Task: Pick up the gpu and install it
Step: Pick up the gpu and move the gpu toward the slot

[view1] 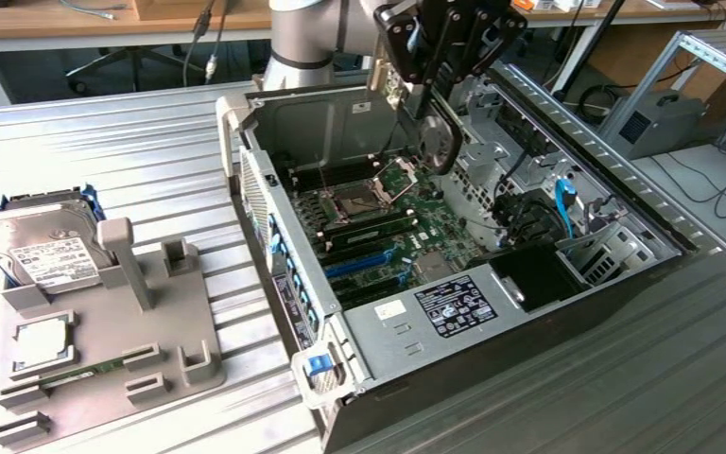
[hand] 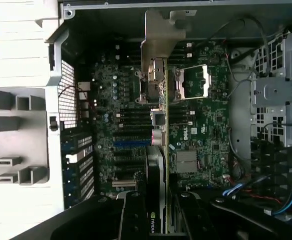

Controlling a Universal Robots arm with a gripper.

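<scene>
Black gripper (view1: pixel 437 80) fingers are clamped on the gpu (view1: pixel 439 142), which hangs on edge above the open computer case (view1: pixel 388 326), over the end of the motherboard (view1: pixel 382 236) nearest the arm's base. In the wrist view the gripper (hand: pixel 158 210) has one finger (hand: pixel 133 215) on each flat side of the gpu (hand: pixel 155 165). The card is seen edge-on there, with a green logo between the fingers. Its silver metal bracket (hand: pixel 160 45) points toward the case's far wall. Under the card lie the motherboard's (hand: pixel 200 130) rows of long slots and an open square processor socket (hand: pixel 193 82) just beside it. The card seems to be above the slots and not seated, though its lower edge is hard to make out.

The case lies on its side on a ribbed metal table (view1: pixel 148 151), its side panel off. Blue cables (view1: pixel 565 203) run near the drive bays on the exterior view's right.

Well apart from the case, on the exterior view's left, a grey parts holder (view1: pixel 148 345) sits on the table. A silver hard drive (view1: pixel 42 251) with a white label leans at its far end. A square processor chip (view1: pixel 42 345) lies flat in the middle, and a narrow green memory stick (view1: pixel 79 371) lies in a slot nearer the camera.
</scene>
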